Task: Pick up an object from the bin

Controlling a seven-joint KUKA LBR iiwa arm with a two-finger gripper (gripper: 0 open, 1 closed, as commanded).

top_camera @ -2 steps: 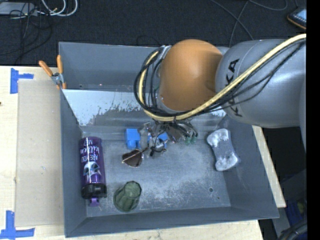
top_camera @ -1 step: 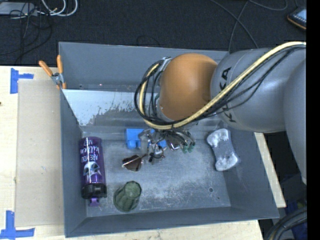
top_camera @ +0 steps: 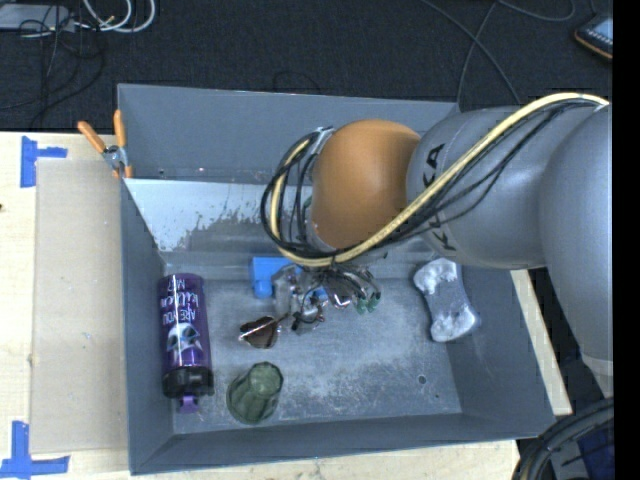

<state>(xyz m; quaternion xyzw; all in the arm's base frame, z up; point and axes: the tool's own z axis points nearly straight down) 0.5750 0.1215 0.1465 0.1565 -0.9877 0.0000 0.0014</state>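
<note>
Gripper mid-frame, sunglasses just lower-left of it, long axis roughly left-right; can't tell if it's open or closed.

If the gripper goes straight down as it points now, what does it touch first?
Probably the brown sunglasses, whose end lies just under the gripper; the blue block is beside it. Depth is unclear.

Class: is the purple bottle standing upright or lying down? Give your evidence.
Lying down: the purple bottle shows its whole labelled side, flat on the bin floor.
</note>
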